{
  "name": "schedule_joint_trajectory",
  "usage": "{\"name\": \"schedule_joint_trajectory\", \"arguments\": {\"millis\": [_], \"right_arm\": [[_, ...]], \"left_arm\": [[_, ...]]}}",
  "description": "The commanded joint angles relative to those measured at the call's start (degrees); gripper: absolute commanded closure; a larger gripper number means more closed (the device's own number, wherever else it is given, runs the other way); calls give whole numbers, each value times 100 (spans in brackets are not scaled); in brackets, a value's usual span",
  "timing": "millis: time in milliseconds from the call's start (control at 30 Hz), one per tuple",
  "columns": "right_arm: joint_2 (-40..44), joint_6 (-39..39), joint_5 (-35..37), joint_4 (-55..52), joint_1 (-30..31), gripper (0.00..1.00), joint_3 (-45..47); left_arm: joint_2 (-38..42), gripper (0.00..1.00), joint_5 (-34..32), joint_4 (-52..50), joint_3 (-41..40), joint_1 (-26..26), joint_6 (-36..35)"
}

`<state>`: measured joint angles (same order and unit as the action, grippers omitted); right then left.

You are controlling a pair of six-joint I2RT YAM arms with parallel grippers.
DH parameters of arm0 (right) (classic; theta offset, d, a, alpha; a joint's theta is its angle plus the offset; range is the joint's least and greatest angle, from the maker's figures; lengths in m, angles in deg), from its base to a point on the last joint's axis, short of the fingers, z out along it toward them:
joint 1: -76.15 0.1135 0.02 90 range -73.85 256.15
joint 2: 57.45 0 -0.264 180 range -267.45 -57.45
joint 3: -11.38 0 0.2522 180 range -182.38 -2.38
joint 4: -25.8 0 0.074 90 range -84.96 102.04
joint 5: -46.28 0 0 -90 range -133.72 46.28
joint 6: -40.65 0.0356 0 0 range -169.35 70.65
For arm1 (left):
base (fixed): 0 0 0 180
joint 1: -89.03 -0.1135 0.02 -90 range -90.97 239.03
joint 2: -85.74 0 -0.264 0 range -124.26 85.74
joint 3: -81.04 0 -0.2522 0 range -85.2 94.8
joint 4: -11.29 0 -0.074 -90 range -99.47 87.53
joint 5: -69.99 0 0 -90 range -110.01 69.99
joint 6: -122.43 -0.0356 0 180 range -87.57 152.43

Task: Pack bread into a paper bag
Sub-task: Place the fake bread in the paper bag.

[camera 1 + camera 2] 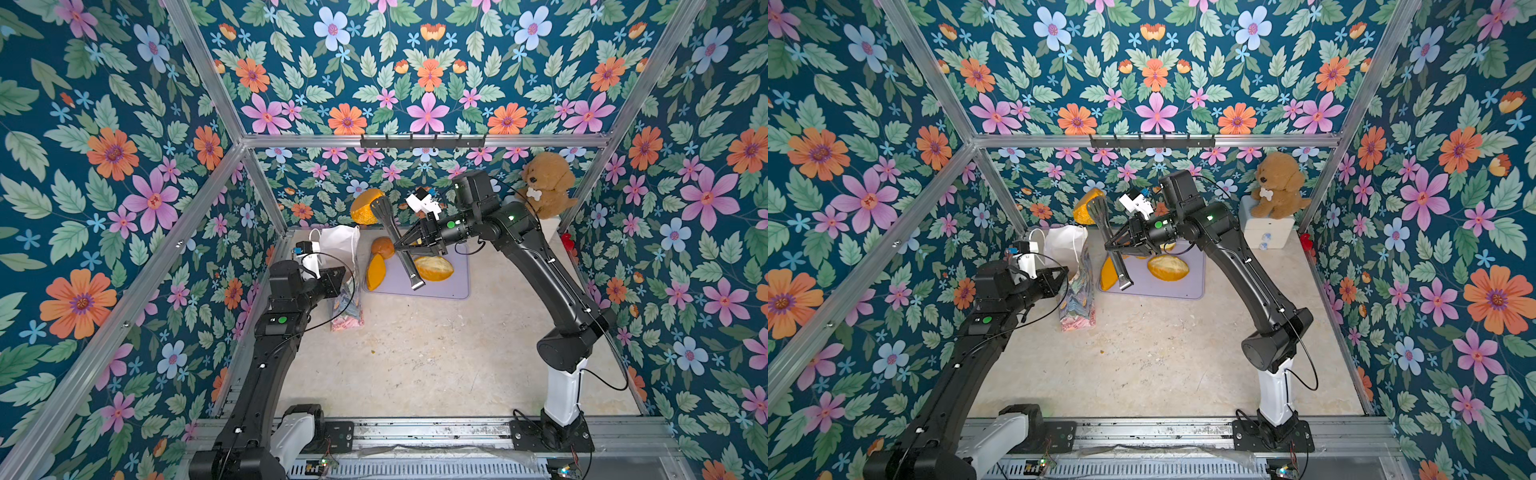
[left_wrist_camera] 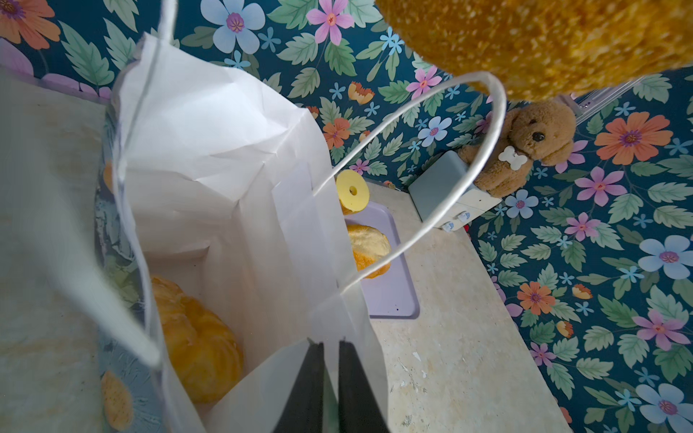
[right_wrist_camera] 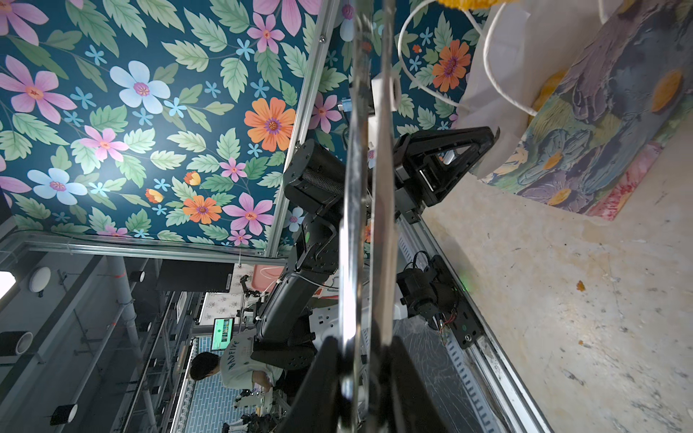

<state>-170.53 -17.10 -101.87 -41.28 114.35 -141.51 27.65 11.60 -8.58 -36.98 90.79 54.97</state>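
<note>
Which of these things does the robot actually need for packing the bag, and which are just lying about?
Part of the job:
- paper bag, rim pinched by the left claw
- tongs in the right claw, carrying the big golden bread
- golden piece already in the bag
- split loaf, orange loaf and brown bun on the lilac tray

Just lying about:
- plush dog
- drawer box under it
</note>
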Motion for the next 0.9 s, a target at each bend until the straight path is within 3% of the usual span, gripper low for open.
{"name": "schedule_joint_trajectory", "arguments": {"millis": [0,400,867], "right_arm": [[-144,-164,-20,-109,32,100,-310],[-808,66,-201,143,239,100,-826],[-811,-368,-13,-341,427,100,-222]], "left_arm": [[-103,85,90,-4,67,39,-22],[-282,85,65,-63,278,262,-89],[24,85,-331,-479,225,268,-477]]}}
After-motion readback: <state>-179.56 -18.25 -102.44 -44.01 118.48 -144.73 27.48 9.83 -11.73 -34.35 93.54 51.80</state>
